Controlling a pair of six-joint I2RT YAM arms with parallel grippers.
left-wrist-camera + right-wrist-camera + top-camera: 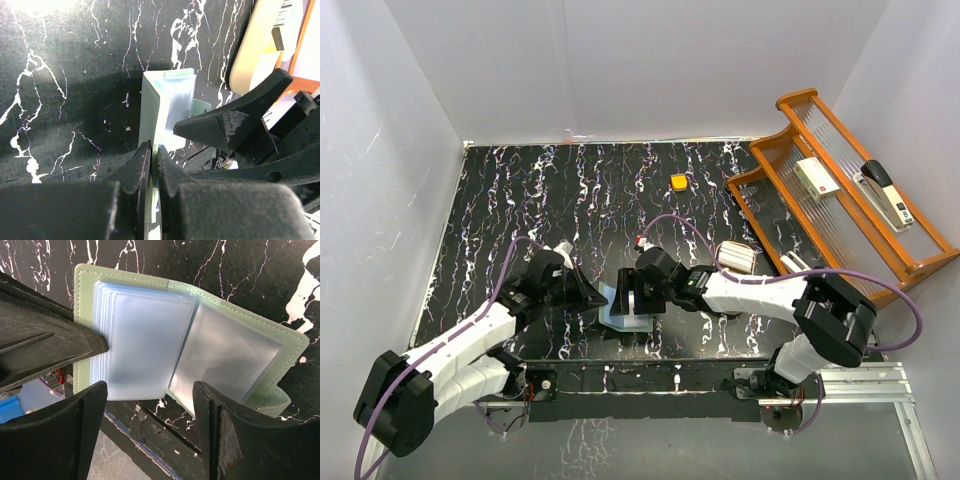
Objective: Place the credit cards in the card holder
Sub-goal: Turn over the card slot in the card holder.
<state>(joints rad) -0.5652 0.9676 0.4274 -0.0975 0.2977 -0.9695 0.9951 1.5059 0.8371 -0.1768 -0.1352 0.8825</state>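
Top external view: the two arms meet near the front middle of the table, with the left gripper and the right gripper nose to nose over the holder.

Left wrist view: the left fingers are clamped tight on the edge of one cover, so the pale green holder stands up off the marbled top like an open book. One right finger reaches in from the side against the inner sleeves.

Right wrist view: the holder is spread wide, its clear plastic sleeves fanned out and its green stitched covers behind them. The right jaws stand apart, one finger on each side of the sleeves' lower edge, gripping nothing. A left finger presses onto the left cover.

Off to the right, well apart from the holder, a tan dish holds what looks like the stacked cards, though it is too small to be sure. A yellow block sits farther back.
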